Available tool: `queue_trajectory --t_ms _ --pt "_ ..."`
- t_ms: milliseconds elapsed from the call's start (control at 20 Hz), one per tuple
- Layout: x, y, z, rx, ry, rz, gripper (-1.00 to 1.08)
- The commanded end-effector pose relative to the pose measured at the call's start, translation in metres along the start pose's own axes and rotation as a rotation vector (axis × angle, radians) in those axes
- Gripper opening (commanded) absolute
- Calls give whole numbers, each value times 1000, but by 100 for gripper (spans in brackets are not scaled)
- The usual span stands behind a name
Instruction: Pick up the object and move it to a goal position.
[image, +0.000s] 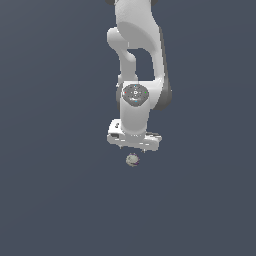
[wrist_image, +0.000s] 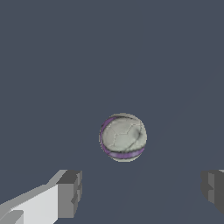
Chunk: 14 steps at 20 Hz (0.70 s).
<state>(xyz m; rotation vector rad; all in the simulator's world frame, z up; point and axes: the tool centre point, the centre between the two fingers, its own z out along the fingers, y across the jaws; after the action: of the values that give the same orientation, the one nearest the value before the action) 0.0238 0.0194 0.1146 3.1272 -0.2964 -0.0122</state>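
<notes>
Grey-blue flat surface (image: 50, 200) fills both views, plain, nothing else on it. White Panda arm (image: 135, 60) comes down from 12 o'clock in the exterior view, wrist pointing down. Gripper (image: 133, 148) hangs just above the ball (image: 132, 160), which sits at about 6 o'clock from the hand. Wrist view: ball (wrist_image: 123, 137) grey-white with purple band, lying clear between the two dark fingertips (wrist_image: 70, 192), touching neither. Jaws spread wide, released, holding nothing. Nothing blocks the path to the ball.
</notes>
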Motion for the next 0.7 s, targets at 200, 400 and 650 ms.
queue_trajectory --t_ms 200,400,650 --pt "10 -5 20 1 6 100 100" --pt "12 -6 26 2 7 129 100" --pt "12 -6 28 1 7 131 100"
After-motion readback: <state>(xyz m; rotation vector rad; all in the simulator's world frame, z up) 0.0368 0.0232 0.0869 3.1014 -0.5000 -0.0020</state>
